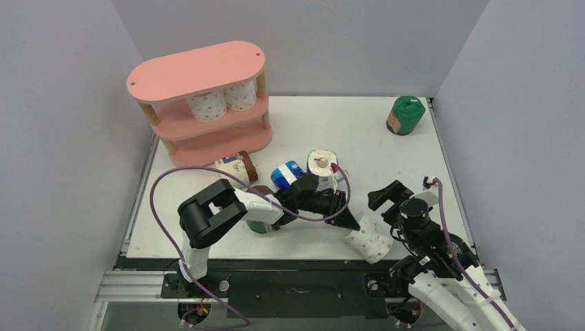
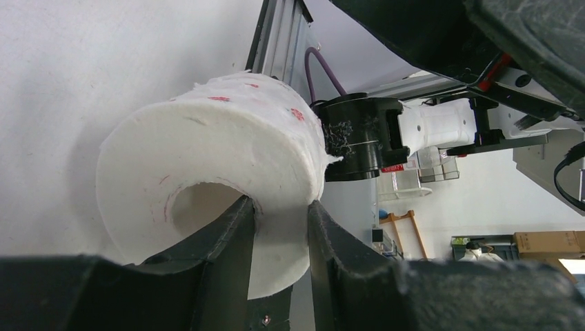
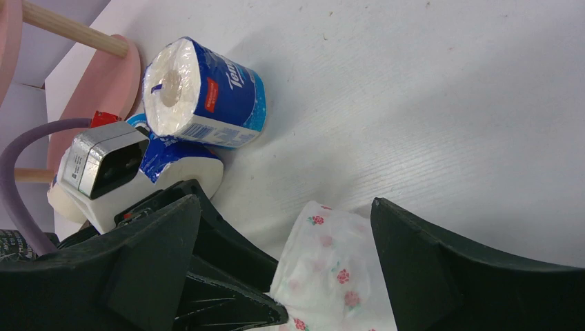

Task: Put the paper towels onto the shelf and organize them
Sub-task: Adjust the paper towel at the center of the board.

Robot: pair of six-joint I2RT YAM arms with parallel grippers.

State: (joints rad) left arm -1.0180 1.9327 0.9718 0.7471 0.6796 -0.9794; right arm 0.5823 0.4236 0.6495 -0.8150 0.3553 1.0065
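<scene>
- left claw [image 2: 281,231]: narrowed onto the wall of a white paper roll with pink dots [image 2: 207,165]. one black finger [image 2: 227,241] sits in the hollow core, the other presses the outer side. the roll is held.
- the held roll is at the near edge of the white tabletop [image 1: 331,131], between the two arms. it is well apart from the pink three-tier shelf with oval boards and light wooden posts [image 1: 200,72] at the far left. cannot tell whether the roll rests on the surface.
- right claw [image 3: 286,203]: jaws wide, holding nothing, just beside the held roll, which shows between its fingers in the right wrist view.
- shelf, middle tier: two white pink-dotted rolls [image 1: 207,105] upright, side by side.
- tabletop in front of the shelf: two blue-and-white wrapped rolls [image 1: 286,172] and a brown-and-beige wrapped roll [image 1: 234,165]. a dark green wrapped roll [image 1: 261,226] is partly hidden under the left arm.
- far right corner: a second green wrapped roll [image 1: 405,115], alone.
</scene>
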